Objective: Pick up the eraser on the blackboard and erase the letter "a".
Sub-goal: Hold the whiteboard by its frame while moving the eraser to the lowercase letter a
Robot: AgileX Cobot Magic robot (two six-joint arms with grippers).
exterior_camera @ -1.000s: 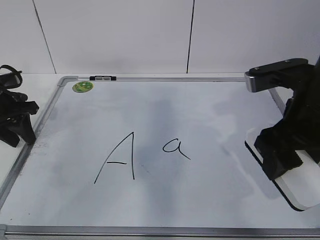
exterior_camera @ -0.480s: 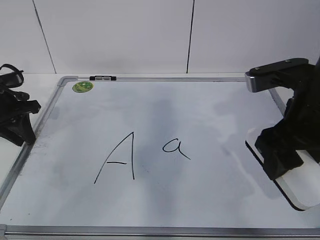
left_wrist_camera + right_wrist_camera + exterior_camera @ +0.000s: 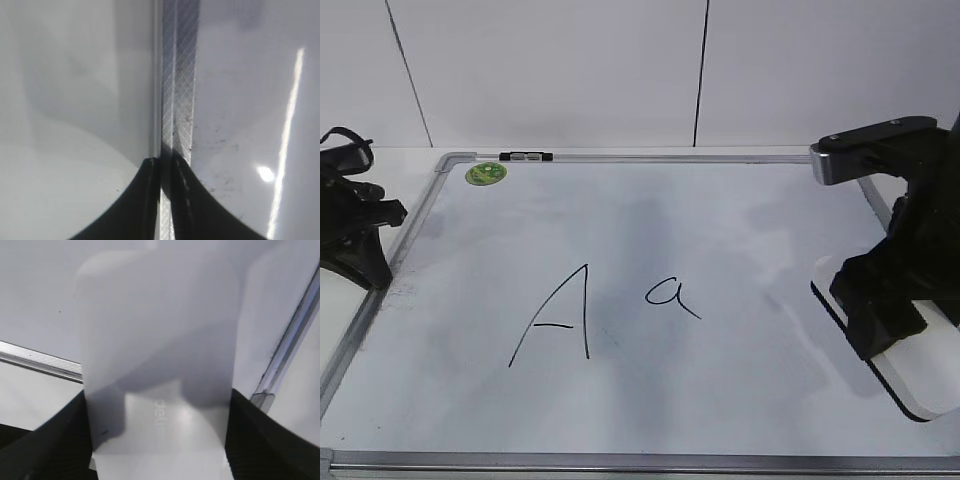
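Note:
The eraser (image 3: pixel 926 376), a white block with a black underside, lies on the right part of the blackboard (image 3: pixel 720 230). My right gripper (image 3: pixel 885 318) is shut on its two long sides. In the right wrist view the eraser (image 3: pixel 160 340) fills the middle, with the black fingers (image 3: pixel 159 436) pressed on either side. The letter "a" (image 3: pixel 670 293) is written near the board's middle, to the left of the eraser. My left gripper (image 3: pixel 372 268) is shut and empty at the board's left frame. In the left wrist view its tips (image 3: pixel 166 162) sit over the frame strip (image 3: pixel 177 75).
A tall capital "A" (image 3: pixel 560 315) stands left of the small letter. A round green sticker (image 3: pixel 485 173) and a small black clip (image 3: pixel 525 156) are at the board's far left corner. The board frame (image 3: pixel 40 360) runs close behind the eraser. A white wall rises behind the table.
My left gripper has closed at the board's left frame. My right gripper and the eraser have hardly moved.

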